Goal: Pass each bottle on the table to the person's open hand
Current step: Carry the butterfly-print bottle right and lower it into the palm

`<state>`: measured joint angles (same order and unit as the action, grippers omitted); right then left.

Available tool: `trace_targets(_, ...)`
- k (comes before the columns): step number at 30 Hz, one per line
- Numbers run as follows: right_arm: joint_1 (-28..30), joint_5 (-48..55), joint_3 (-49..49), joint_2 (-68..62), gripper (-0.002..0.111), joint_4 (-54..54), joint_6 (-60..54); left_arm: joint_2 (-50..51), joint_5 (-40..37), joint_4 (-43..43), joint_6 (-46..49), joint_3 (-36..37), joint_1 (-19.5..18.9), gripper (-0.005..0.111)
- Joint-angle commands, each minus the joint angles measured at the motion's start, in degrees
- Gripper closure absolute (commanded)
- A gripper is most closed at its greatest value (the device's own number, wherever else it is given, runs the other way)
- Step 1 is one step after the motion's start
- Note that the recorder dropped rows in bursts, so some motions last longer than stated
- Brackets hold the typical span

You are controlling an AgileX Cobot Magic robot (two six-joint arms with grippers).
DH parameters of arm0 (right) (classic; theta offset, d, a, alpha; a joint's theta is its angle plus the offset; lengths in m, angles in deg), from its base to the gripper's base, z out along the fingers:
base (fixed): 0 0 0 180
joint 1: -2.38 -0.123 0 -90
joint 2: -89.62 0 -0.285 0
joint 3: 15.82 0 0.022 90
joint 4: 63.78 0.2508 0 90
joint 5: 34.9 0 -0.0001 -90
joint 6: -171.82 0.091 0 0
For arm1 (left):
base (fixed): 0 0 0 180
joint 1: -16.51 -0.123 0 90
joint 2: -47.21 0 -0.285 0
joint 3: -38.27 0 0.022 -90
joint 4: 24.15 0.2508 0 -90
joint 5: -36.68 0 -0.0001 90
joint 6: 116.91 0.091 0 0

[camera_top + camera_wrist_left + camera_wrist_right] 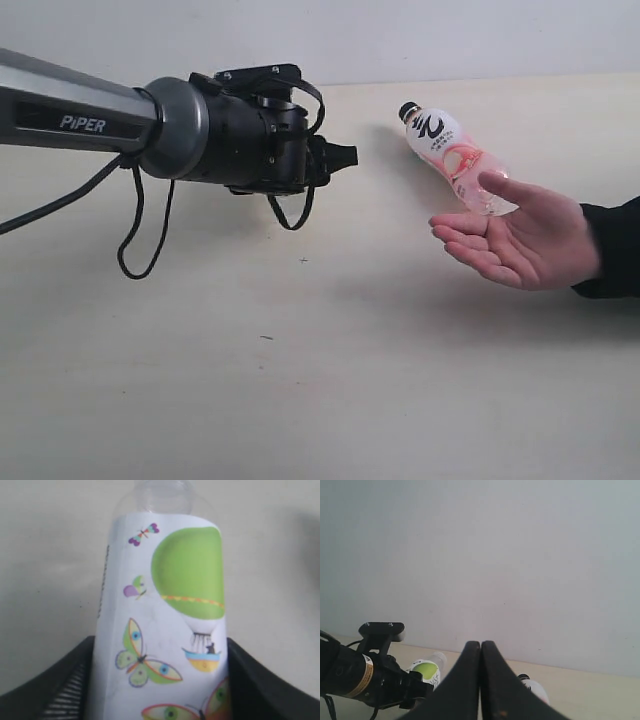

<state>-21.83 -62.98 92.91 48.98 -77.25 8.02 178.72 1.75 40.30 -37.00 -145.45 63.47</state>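
Two bottles in sight. Left gripper (pixel 160 690), upper left of the exterior view, is clamped on the lime-label bottle (pixel 170 605); right gripper (pixel 481 680) pinched closed, empty. Pink bottle (pixel 455 155) lies on the table (pixel 300 380) upper right, just above the open hand (pixel 525 240). Risks: slick label slipping in the jaws mid-carry; reach clipping the pink one, rolling it away.

I take this for a robotics lab test bench, since all I see from my station is a pale wood-grain tabletop (pixel 300 400), a plain grey-white wall (pixel 520 555) behind it, and a PiPER-lettered robot arm (pixel 82 123) trailing loose black cables (pixel 127 240).
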Motion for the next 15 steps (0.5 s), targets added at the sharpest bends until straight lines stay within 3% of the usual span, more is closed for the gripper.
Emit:
trace_targets(1,0.19,-0.22,-0.13,0.19,0.108,-0.09,0.00,-3.53,-0.84,0.56,0.88,-0.32,2.98,0.107)
trace_targets(15,0.19,-0.22,-0.13,0.19,0.108,-0.20,0.00,-13.18,0.46,-4.19,3.45,3.94,14.32,0.107)
